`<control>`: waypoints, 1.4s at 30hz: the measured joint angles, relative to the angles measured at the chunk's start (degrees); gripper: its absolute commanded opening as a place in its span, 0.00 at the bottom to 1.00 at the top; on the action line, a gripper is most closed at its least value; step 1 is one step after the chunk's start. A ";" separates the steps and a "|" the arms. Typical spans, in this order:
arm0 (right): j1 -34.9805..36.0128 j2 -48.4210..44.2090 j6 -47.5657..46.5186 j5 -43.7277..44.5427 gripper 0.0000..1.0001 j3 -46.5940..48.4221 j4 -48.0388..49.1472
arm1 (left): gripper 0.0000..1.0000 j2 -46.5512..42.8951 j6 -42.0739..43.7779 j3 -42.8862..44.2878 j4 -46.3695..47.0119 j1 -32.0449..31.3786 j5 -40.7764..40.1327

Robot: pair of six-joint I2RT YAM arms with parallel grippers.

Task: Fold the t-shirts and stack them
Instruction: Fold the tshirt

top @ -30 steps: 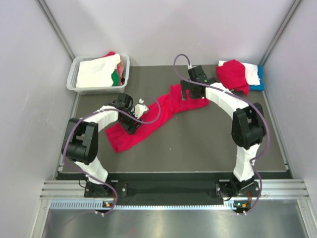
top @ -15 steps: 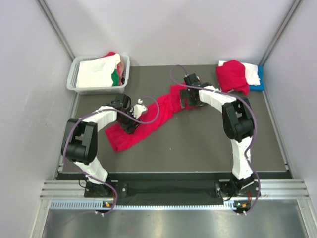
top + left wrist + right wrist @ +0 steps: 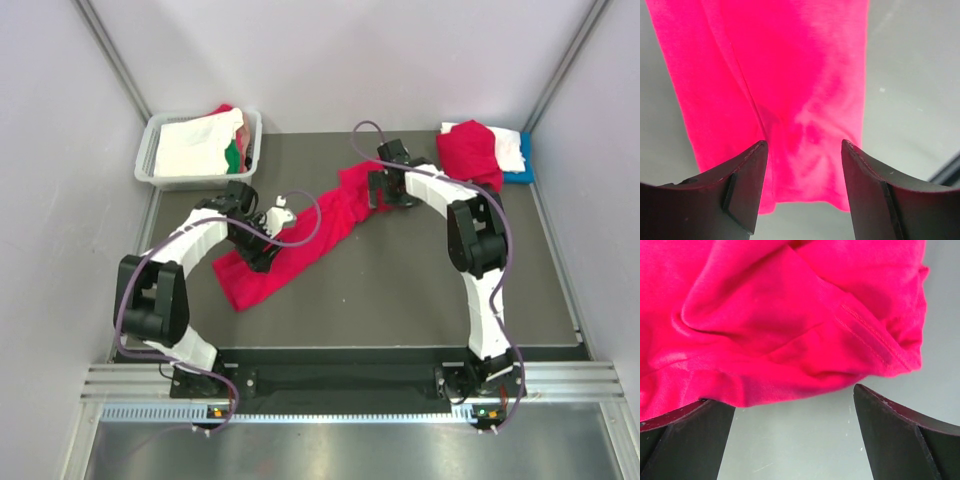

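Observation:
A bright red t-shirt point(image 3: 300, 248) lies bunched in a long diagonal strip across the dark table, from front left to back centre. My left gripper point(image 3: 262, 238) hovers over its lower half, open; in the left wrist view the fingers point(image 3: 752, 170) straddle the shirt's point(image 3: 790, 75) hem with nothing pinched, my left gripper point(image 3: 804, 146) above the cloth. My right gripper point(image 3: 384, 193) is at the strip's far end, wide open. In the right wrist view the folded red shirt's edge point(image 3: 790, 330) lies over the tip of my right gripper's left finger, over bare table.
A pale plastic tub point(image 3: 152, 170) at back left holds white, red and green cloth. At back right a red shirt point(image 3: 470, 150) lies on white and blue ones point(image 3: 515, 165). Grey walls close in both sides. Bare table point(image 3: 400, 290) stretches toward the front.
The right arm has lowered, its gripper settling at the shirt's far end. The left arm's elbow has dropped back and its gripper shifted slightly. The shirt has barely moved.

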 measured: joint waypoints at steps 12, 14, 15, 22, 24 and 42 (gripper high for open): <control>-2.29 1.90 0.76 -1.01 1.00 2.99 -0.68 | 0.63 -2.60 -0.55 -2.54 3.08 0.00 0.02; -2.29 1.95 0.76 -1.09 1.00 2.99 -0.66 | 0.61 -1.25 -1.07 -3.21 5.03 0.00 -0.76; -2.29 1.95 0.76 -1.11 1.00 2.99 -0.66 | 0.59 -0.26 -1.25 -3.41 6.10 0.00 -1.22; -2.34 2.95 0.66 -1.01 1.00 5.03 -2.08 | 0.49 3.39 -2.01 -6.84 12.35 0.00 -4.37; -2.49 4.20 0.59 -1.03 1.00 7.28 -2.82 | 0.46 2.51 -2.16 -8.24 14.47 -0.11 -5.25; -4.52 10.86 0.85 -4.24 1.00 18.34 -6.69 | 0.40 -1.57 -3.50 -12.26 15.72 -14.60 -11.15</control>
